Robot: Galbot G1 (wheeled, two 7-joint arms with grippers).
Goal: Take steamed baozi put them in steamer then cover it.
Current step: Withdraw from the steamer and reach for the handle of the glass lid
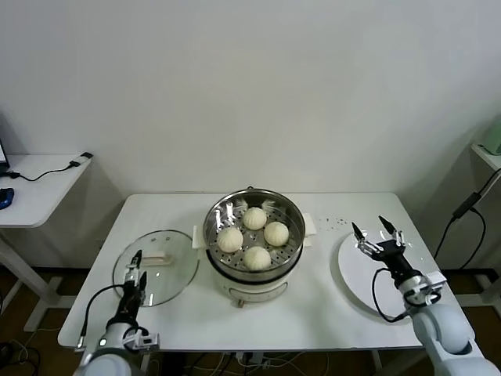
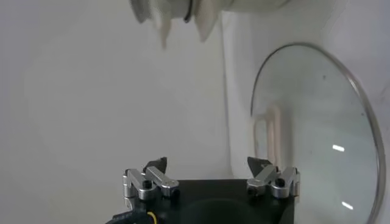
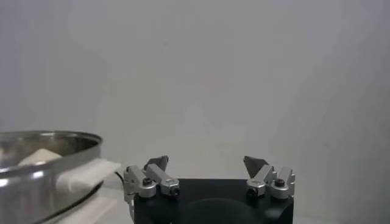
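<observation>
Cover (image 1: pixel 156 268) lies flat on the table left of the steamer (image 1: pixel 254 239), its handle just ahead of your left gripper (image 1: pixel 138 269), whose fingers are spread wide and empty; use that arm.

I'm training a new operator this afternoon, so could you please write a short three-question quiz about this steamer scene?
1. How many steamed baozi lie in the steamer?
2. True or false: the cover is already on the steamer.
3. Which gripper hangs over the white plate? A) left gripper B) right gripper C) neither

Key
1. Four, spread over the perforated floor.
2. False. The cover lies flat on the table on the robot's left of the steamer, with the left gripper, jaws open, at its near edge.
3. B. The right gripper is open above the plate and holds nothing.
</observation>
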